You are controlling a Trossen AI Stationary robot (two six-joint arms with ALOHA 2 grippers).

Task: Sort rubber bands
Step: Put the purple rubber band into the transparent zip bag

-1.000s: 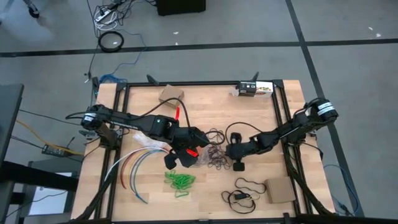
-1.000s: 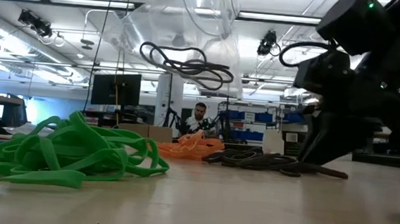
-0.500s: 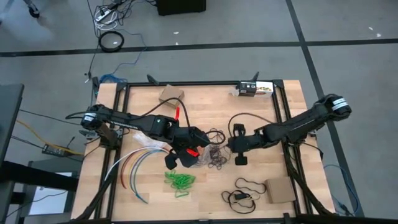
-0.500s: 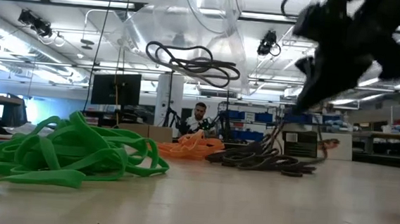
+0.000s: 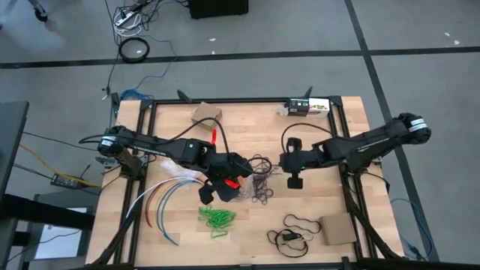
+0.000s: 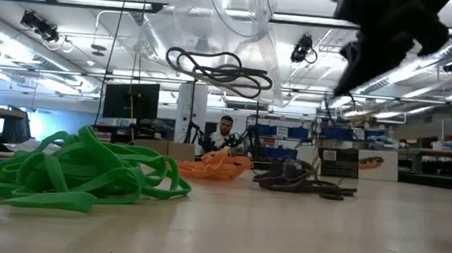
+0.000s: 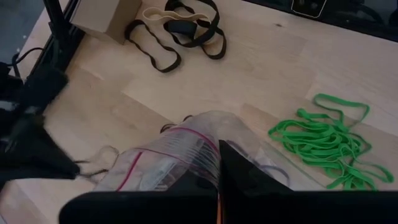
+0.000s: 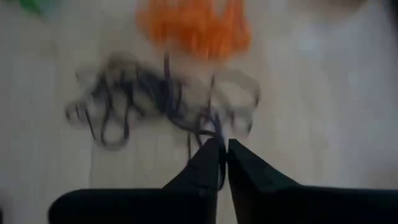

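High view: dark rubber bands (image 5: 262, 189) trail up toward right hand (image 5: 283, 160).

no legible txt or labels

Green band heap (image 5: 217, 218) — bare tabletop (image 5: 247, 225) beside it toward the black cord loop (image 5: 298, 223); left arm (image 5: 180, 150) blocks beyond.
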